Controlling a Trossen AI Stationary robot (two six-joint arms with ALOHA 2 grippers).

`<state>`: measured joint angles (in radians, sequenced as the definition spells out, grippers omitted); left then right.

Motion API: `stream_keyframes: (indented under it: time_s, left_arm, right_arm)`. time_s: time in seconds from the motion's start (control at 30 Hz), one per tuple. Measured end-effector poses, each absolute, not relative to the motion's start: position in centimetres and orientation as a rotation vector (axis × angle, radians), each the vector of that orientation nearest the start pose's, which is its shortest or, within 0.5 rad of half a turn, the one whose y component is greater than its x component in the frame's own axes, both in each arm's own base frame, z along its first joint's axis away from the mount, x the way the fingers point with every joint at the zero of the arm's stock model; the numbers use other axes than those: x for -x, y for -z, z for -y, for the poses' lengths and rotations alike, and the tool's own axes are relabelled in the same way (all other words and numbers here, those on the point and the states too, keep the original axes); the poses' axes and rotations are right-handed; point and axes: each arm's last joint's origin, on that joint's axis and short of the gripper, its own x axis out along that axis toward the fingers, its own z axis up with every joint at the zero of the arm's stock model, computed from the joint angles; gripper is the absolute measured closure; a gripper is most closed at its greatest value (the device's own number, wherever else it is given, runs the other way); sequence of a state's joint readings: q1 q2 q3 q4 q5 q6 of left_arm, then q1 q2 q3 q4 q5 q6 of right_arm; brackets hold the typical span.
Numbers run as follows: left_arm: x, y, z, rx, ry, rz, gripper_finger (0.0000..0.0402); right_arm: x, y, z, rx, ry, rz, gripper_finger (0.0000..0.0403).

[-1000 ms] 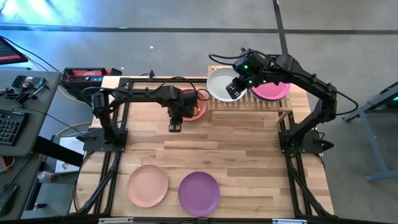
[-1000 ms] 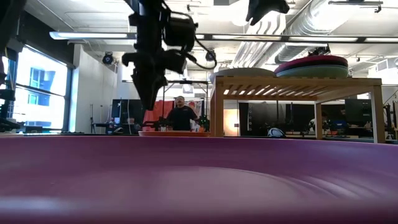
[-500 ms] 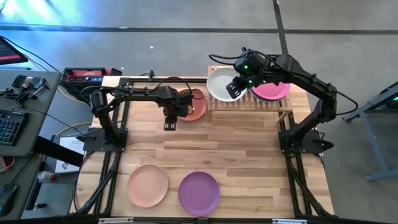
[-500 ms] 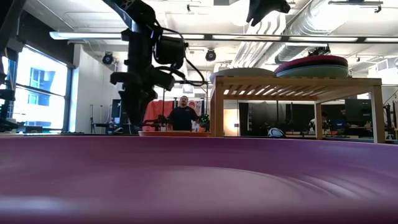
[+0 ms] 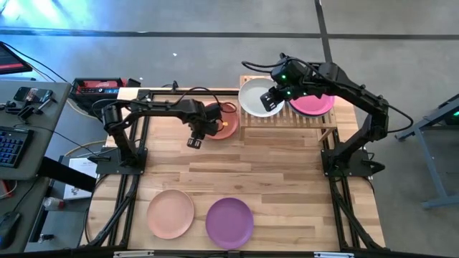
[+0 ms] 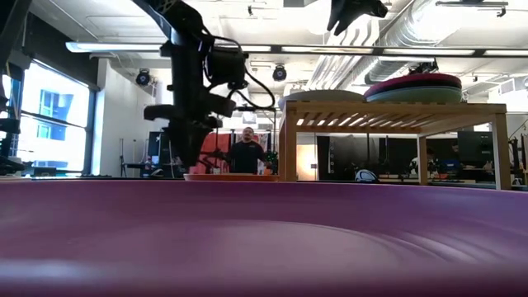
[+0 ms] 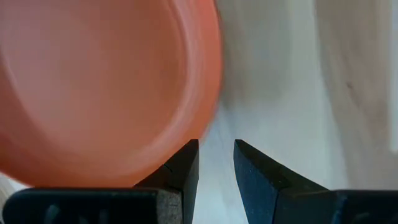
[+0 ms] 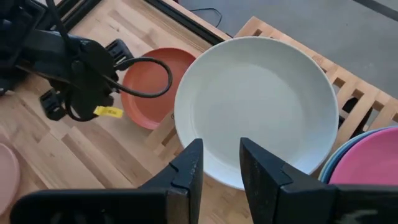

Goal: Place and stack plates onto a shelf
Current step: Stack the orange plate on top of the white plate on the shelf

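Step in hand, as judged: picking up the orange-red plate (image 5: 224, 123), which lies flat on the worktop (image 5: 272, 179) toward the far edge, just beside the shelf's left end.

Left end effector (image 5: 193, 141) sits low at the near-left rim of that plate. Left wrist view: its fingers (image 7: 180, 171) are parted by a narrow gap, nothing between them, the plate's rim just ahead of one finger and bare wood ahead of the gap. Not yet a grip.

Right end effector (image 5: 271, 95) hangs over the shelf (image 5: 287, 118), above the pale plate (image 5: 257, 97). Right wrist view: fingers a little apart, holding nothing.

Shelf contents:
- Left half: the pale plate, lying flat, its edge overhanging the shelf's left end.
- Right half: a stack topped by the magenta plate (image 5: 314, 102); a light blue rim (image 8: 339, 155) shows beneath it. The low view shows more layers there, count uncertain.

Still on the worktop near the front edge: peach plate (image 5: 171, 213) and purple plate (image 5: 229, 222), close together, neither touched.

Next move, by estimate: the left end effector must get one finger under the plate's rim and one over it, then close. A flat plate on flat wood gives little to bite, so it may slide away instead of lifting.
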<state>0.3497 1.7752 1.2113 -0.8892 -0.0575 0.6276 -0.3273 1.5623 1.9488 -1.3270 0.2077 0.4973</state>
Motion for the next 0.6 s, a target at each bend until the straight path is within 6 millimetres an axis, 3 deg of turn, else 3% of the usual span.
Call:
stream_keyframes:
  time_s: [0.6]
  left_arm:
    - [-29.6,-15.3,-11.7,-0.406,0.054,-1.439,0.0312]
  right_arm:
    - [-26.2,-43.8,9.5,-0.522,0.730,-0.802,0.0320]
